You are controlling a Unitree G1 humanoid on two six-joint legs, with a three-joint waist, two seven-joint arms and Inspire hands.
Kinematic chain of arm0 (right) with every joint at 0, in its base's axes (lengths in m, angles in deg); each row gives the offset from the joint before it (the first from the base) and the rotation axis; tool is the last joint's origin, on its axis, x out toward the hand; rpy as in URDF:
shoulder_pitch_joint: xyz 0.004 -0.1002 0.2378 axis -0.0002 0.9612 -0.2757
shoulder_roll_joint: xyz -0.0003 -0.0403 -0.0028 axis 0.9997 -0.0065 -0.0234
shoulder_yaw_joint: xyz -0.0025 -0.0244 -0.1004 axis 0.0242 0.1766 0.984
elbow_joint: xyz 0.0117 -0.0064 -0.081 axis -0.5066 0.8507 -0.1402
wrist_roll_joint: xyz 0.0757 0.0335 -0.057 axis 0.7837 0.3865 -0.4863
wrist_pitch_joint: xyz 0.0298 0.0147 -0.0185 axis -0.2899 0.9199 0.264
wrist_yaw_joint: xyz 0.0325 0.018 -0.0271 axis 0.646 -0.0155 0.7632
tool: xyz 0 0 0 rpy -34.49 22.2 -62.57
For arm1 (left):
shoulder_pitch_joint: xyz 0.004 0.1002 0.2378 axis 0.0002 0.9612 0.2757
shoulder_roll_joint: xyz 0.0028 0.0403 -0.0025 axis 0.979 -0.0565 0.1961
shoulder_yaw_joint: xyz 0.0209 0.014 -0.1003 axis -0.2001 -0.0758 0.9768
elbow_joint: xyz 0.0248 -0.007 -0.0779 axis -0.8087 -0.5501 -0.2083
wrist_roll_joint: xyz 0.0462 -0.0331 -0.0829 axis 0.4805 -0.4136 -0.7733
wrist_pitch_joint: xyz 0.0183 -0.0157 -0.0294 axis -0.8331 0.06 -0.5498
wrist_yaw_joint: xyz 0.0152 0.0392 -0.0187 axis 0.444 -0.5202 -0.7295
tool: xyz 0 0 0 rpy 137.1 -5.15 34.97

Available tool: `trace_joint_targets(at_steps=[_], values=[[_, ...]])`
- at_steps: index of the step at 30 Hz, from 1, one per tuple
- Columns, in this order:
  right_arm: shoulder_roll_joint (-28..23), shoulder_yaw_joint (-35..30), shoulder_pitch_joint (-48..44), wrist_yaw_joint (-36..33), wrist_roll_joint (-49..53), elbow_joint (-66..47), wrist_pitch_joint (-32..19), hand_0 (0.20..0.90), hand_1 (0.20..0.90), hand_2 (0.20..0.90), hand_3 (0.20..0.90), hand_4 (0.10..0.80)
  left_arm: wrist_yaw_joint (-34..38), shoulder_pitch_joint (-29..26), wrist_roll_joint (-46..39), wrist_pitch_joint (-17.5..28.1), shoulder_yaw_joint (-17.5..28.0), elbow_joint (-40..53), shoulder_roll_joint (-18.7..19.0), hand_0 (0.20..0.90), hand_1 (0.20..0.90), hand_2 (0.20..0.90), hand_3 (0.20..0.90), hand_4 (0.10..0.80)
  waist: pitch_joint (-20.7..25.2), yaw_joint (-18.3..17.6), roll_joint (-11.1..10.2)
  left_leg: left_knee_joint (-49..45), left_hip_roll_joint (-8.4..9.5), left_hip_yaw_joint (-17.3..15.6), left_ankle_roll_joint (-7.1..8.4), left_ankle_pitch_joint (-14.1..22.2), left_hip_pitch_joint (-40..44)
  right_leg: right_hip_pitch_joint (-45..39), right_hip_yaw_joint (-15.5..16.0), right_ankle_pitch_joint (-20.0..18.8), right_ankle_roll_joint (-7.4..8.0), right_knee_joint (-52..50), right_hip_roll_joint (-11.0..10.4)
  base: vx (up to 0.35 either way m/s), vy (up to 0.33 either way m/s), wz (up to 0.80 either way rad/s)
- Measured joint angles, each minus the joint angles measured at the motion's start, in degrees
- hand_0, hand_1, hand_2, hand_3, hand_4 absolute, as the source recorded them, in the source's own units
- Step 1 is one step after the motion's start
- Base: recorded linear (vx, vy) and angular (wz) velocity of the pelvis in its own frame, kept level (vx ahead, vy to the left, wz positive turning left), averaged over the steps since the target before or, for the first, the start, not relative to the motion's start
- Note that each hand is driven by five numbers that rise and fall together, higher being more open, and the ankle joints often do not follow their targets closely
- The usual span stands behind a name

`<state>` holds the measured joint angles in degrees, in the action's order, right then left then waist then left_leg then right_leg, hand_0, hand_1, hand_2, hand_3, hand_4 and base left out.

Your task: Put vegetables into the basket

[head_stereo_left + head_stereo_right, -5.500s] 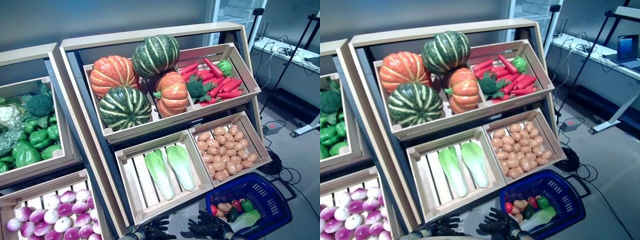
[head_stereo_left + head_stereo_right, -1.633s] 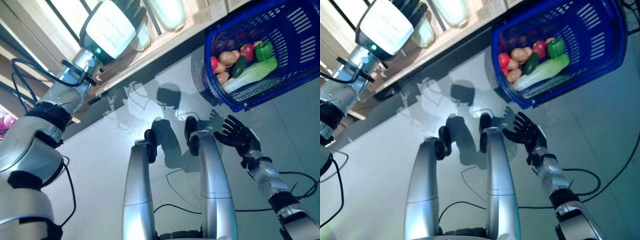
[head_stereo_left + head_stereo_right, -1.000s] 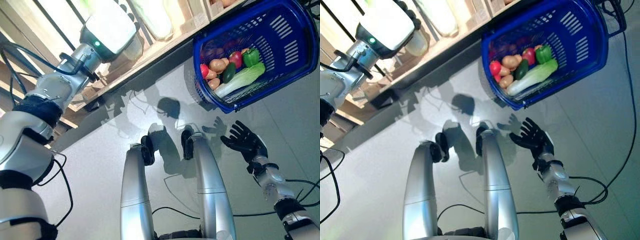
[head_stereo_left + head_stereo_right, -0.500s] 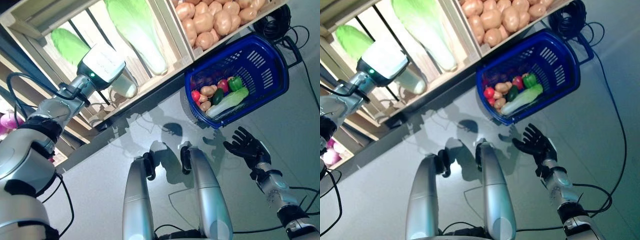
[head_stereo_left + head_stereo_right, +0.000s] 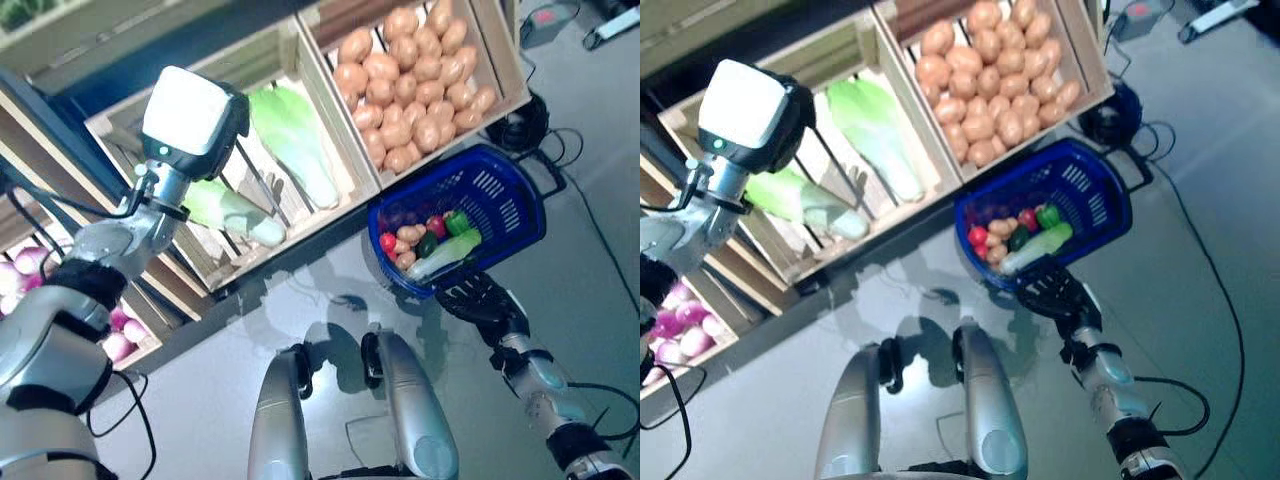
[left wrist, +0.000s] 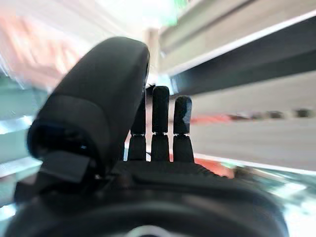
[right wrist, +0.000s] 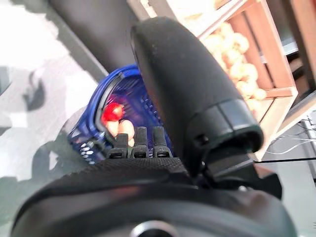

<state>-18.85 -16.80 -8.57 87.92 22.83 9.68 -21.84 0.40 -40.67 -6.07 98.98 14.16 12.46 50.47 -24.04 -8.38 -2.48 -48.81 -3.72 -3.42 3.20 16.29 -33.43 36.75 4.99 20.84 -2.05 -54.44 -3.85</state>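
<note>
Right hand (image 5: 478, 300), fingers straight, has come up beside the basket (image 5: 505, 195); left hand (image 6: 158, 123) closed.

basket (image 5: 500, 200): blue plastic, slotted walls (slightly glossy) | crates (image 5: 330, 130): pale bare wood, matt | floor (image 5: 600, 280): smooth grey, faint sheen

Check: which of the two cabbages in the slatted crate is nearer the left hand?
The cabbage lying low in the slatted crate, just beside the left hand. The other cabbage lies further toward the potato crate.
</note>
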Motion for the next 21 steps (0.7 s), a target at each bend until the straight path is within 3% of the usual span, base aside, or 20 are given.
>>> trace_joint_targets(at_steps=[5, 6, 7, 13, 16, 21], values=[[1.8, 0.2, 3.0, 0.4, -2.3, -1.5, 0.4, 0.9, 0.9, 0.9, 0.9, 0.8, -4.3, 4.9, 0.4, 0.9, 0.8, -0.1, -0.4, 0.3, 0.3, 0.3, 0.3, 0.4, 4.3, 0.1, 0.2, 3.2, 0.29, -0.1, 0.25, -0.2, 3.8, -3.6, 0.3, 0.1, 0.01, 2.7, -0.1, 0.082, 0.025, 0.01], [1.7, 0.2, 3.0, 0.5, -2.3, -1.5, 0.4, 0.9, 0.9, 0.9, 0.9, 0.8, -6.4, 4.9, 0.4, 0.8, 0.6, -0.1, -0.4, 0.82, 0.82, 0.82, 0.82, 0.747, 4.5, 0.1, 0.3, 3.1, 0.33, -0.1, 0.14, -0.1, 4.3, -4.2, 0.3, 0.2, 0.17, 2.7, -0.2, 0.078, 0.059, 0.01], [1.6, 0.2, 2.9, 0.5, -2.3, -1.5, 0.4, 0.9, 0.9, 0.9, 0.9, 0.8, -8.4, 4.9, 0.5, 0.6, 0.4, -0.1, -0.4, 0.9, 0.9, 0.9, 0.9, 0.8, 4.5, 0.1, 0.4, 2.8, 0.42, -0.1, -0.15, 0.1, 4.3, -4.3, 0.2, 0.7, 0.61, 2.6, -0.3, -0.005, 0.06, 0.03], [-1.7, 0.2, 1.9, 0.5, -2.1, -1.9, 2.9, 0.9, 0.9, 0.9, 0.9, 0.8, -21.5, 4.8, 0.2, -3.2, -6.0, -0.2, 0.3, 0.9, 0.9, 0.9, 0.9, 0.8, 3.8, -0.1, 1.2, -1.3, 0.84, -0.2, -0.65, 0.3, -1.5, 1.2, 0.0, 0.3, 0.85, -0.7, -0.4, -0.096, 0.036, 0.02], [-3.2, 0.0, 0.5, 0.5, -2.0, -2.1, 3.0, 0.9, 0.9, 0.9, 0.9, 0.8, -23.9, 4.7, 0.2, -5.3, -7.2, -0.7, 0.3, 0.9, 0.9, 0.9, 0.9, 0.8, -1.8, -0.1, 1.3, -4.6, 0.77, 0.2, -0.86, 0.4, -4.6, 3.9, -0.1, 0.2, 0.97, -3.3, -0.5, -0.081, 0.028, 0.03], [-4.1, 0.1, 0.7, 0.5, -1.9, -2.1, 3.2, 0.9, 0.9, 0.9, 0.9, 0.8, -25.1, 4.6, 0.3, -5.6, -9.1, -0.6, 0.3, 0.9, 0.9, 0.9, 0.9, 0.8, -5.3, 0.1, 0.9, -8.3, 0.54, 0.5, -1.14, 0.8, -10.7, 9.7, -0.2, 0.4, 0.61, -6.9, -0.7, -0.054, 0.014, 0.03]])
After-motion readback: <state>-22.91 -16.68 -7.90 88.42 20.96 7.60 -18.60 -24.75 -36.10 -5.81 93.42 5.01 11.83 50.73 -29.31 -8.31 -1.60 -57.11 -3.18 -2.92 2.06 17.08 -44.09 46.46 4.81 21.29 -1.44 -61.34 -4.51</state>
